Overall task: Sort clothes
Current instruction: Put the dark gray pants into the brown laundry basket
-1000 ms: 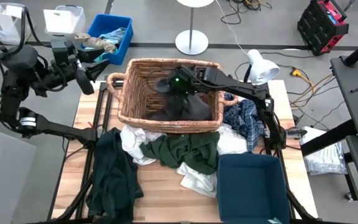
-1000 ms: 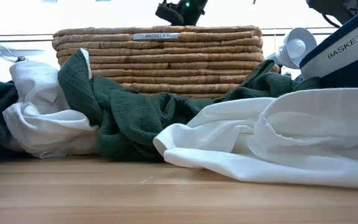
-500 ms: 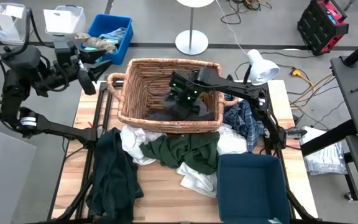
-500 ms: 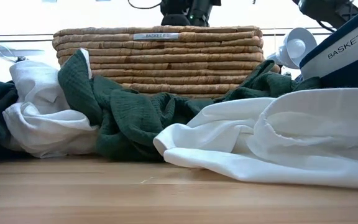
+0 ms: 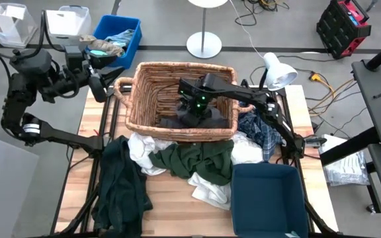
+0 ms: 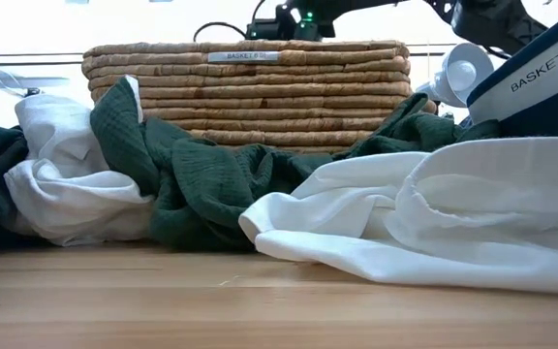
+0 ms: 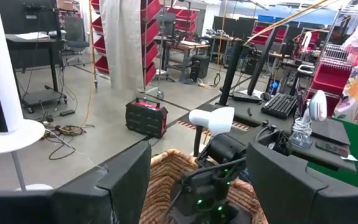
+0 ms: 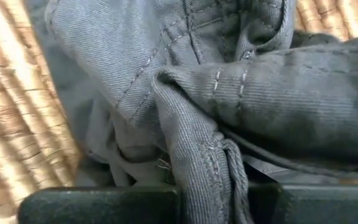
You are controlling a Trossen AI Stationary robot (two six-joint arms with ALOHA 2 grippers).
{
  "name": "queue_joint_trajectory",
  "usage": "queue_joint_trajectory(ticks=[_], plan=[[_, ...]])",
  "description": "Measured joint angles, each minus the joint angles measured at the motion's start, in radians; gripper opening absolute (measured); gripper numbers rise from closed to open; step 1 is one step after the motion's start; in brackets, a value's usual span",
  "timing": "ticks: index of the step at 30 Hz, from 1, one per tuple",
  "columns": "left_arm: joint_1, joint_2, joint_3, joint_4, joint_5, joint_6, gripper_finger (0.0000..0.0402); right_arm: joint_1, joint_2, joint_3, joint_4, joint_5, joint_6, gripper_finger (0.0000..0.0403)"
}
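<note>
Right gripper (image 5: 194, 111) reaches down inside the wicker basket (image 5: 144, 79), its fingers pinched onto a fold of the dark grey garment (image 8: 185, 106) near the basket's middle. Left gripper (image 5: 104, 74), fingers spread and holding nothing, hovers off the desk's far-left corner.

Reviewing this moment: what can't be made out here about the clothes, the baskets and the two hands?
- High view: the right hand's fingertips, hidden by its own wrist above the dark grey garment.
- Low view: the woven wicker basket's contents, hidden behind its near wall.
- High view: the dark blue fabric basket is cut off by the bottom edge.
- Right wrist view: how much dark grey garment lies beyond the picture's edges.
</note>
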Motion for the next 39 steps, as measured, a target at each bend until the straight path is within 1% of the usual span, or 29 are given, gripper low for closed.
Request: queue_joint_trajectory(ticks=[9, 22, 30, 34, 39], plan=[[0.000, -0.001, 0.000, -0.009, 0.000, 0.000, 0.0242, -0.017, 0.037, 0.000, 0.024, -0.003, -0.025, 0.0018], [0.000, 0.007, 0.000, -0.011, 0.000, 0.000, 0.0242, -0.023, 0.102, 0.000, 0.170, -0.016, 0.009, 0.0018], [0.000, 0.014, 0.000, -0.018, 0.000, 0.000, 0.0242, -0.023, 0.108, -0.001, 0.205, -0.018, 0.001, 0.0019], [0.000, 0.016, 0.000, -0.018, 0.000, 0.000, 0.0242, -0.022, 0.108, -0.001, 0.223, -0.017, 0.001, 0.0042], [0.000, 0.018, 0.000, -0.020, 0.000, 0.000, 0.0242, -0.022, 0.108, -0.001, 0.227, -0.017, 0.001, 0.0106]])
